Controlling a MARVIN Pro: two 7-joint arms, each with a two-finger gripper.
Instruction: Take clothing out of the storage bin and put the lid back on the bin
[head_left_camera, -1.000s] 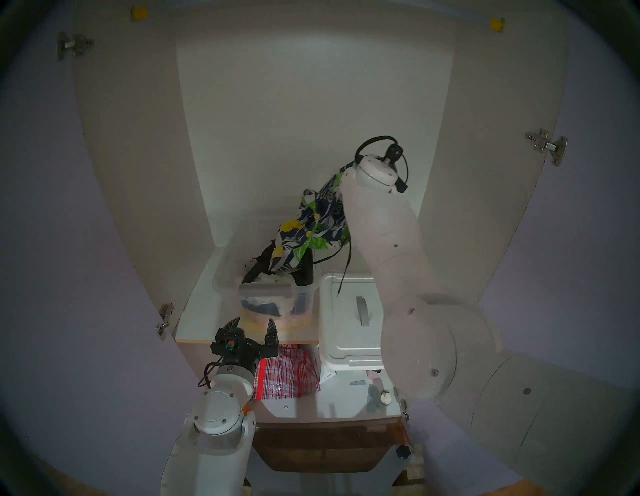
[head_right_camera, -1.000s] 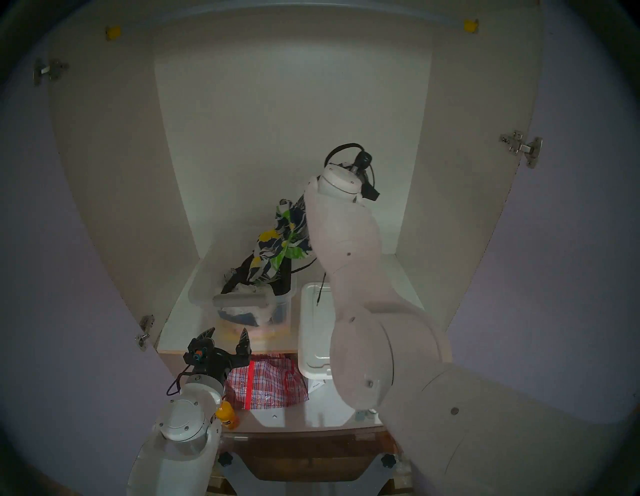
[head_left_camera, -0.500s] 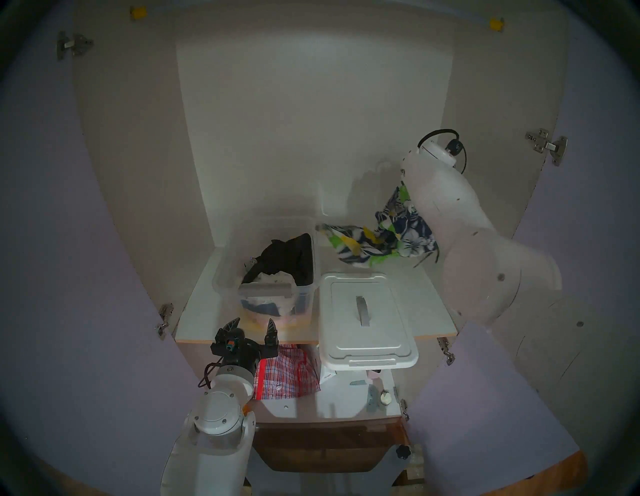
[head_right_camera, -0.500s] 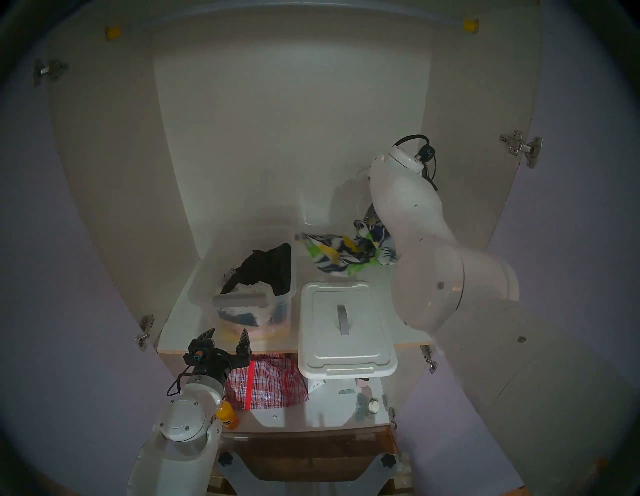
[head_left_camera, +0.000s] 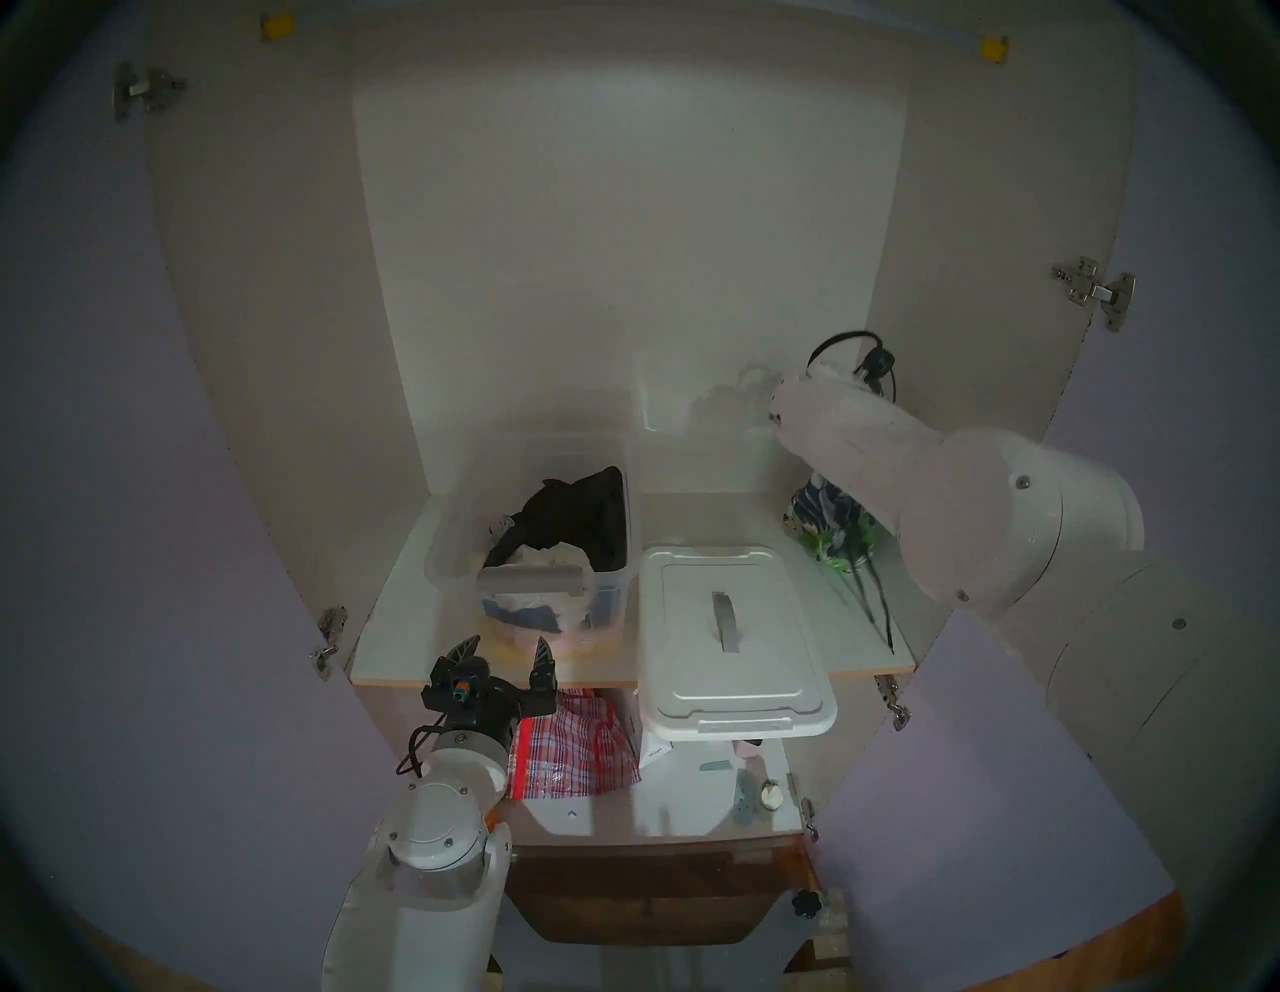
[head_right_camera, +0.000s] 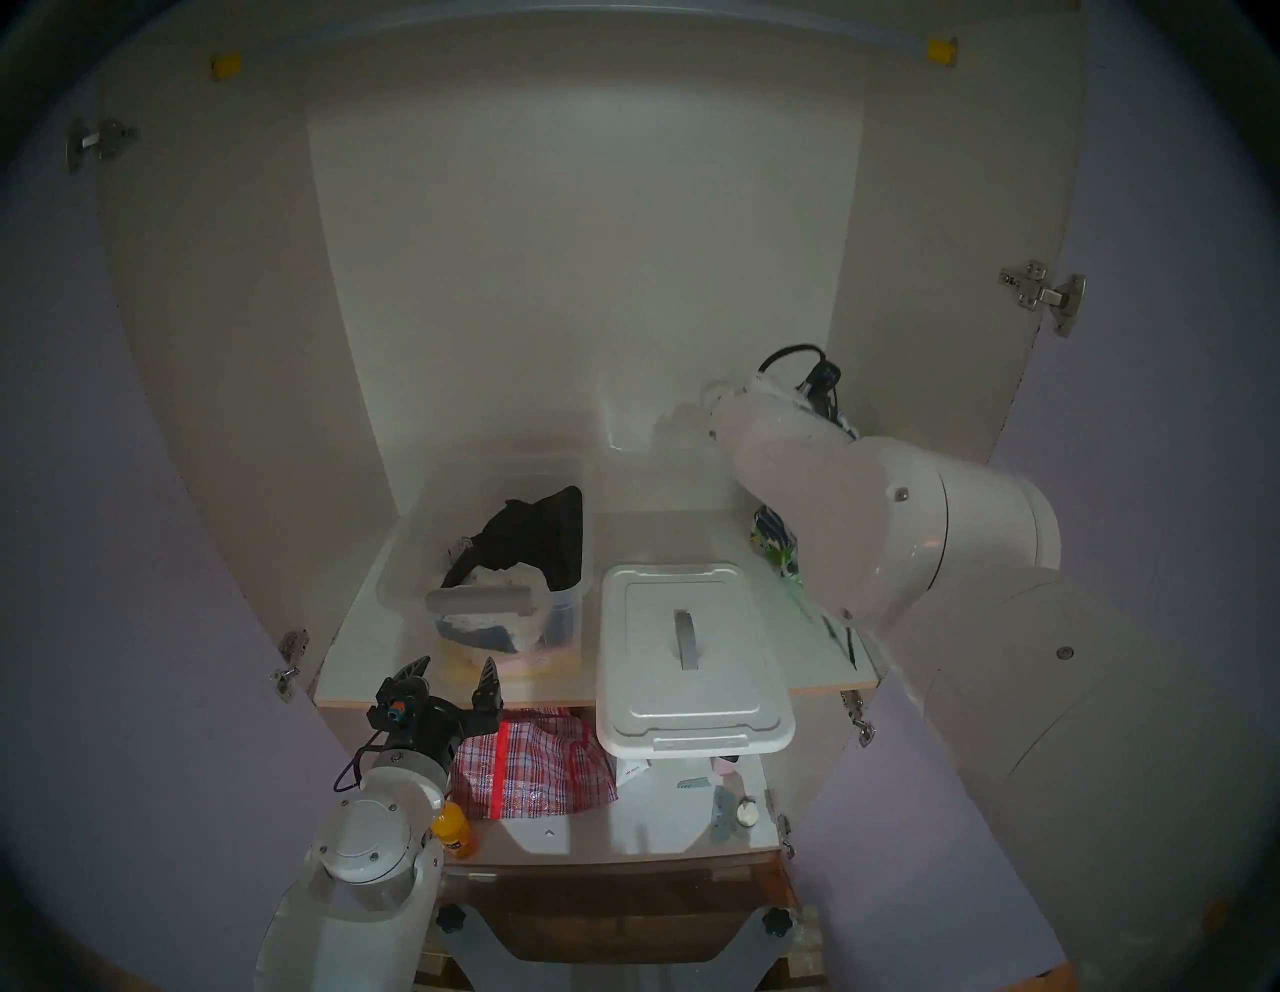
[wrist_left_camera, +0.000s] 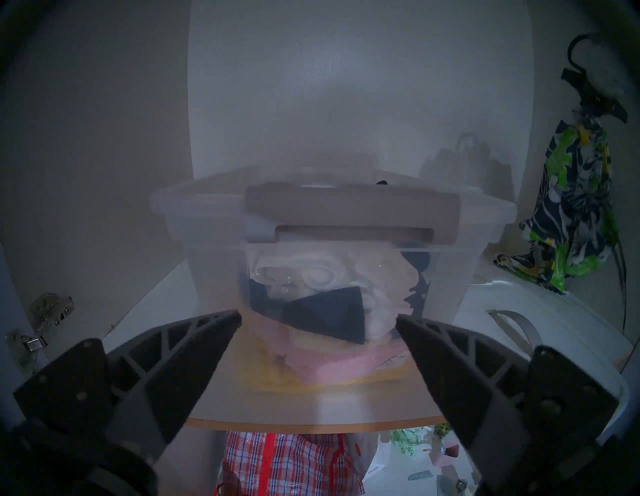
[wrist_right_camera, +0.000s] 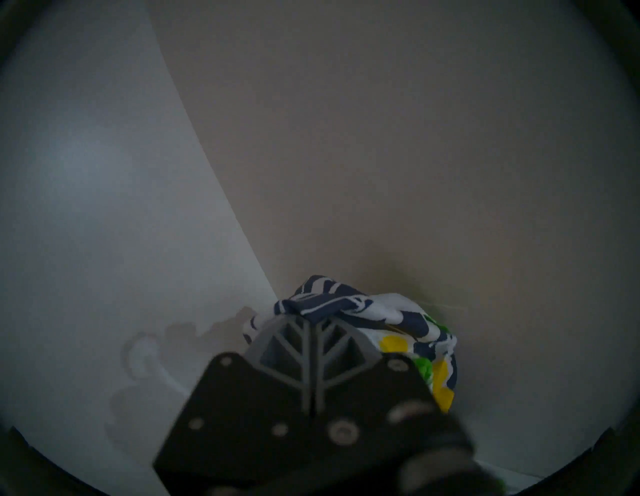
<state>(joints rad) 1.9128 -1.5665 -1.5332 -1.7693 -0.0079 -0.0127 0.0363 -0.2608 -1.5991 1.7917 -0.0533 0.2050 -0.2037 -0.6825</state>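
The leaf-print clothing (head_left_camera: 828, 523) (head_right_camera: 774, 540) (wrist_left_camera: 571, 207) hangs at the shelf's back right corner, clear of the bin. My right gripper (wrist_right_camera: 313, 320) is shut on its top fold (wrist_right_camera: 363, 311); the head views hide the jaws behind my right arm. Thin dark strings (head_left_camera: 876, 609) trail over the shelf toward its front edge. The clear storage bin (head_left_camera: 450, 547) (head_right_camera: 402, 575) (wrist_left_camera: 207, 249) stands uncovered on the left. The white lid (head_left_camera: 734, 693) (head_right_camera: 692, 706) lies flat beside it, overhanging the shelf front. My left gripper (head_left_camera: 505, 648) (head_right_camera: 454, 668) (wrist_left_camera: 318, 318) is open and empty before the bin's front wall.
A black garment (head_left_camera: 582, 516) and other folded cloth fill the bin. On the lower shelf lie a red-and-white checked bag (head_left_camera: 575, 748), an orange bottle (head_right_camera: 454, 835) and small items. The cupboard's side walls and open doors flank both arms.
My right arm has swung the clothing from above the bin to the back right corner and lowered it. The left arm, bin and lid have not moved.
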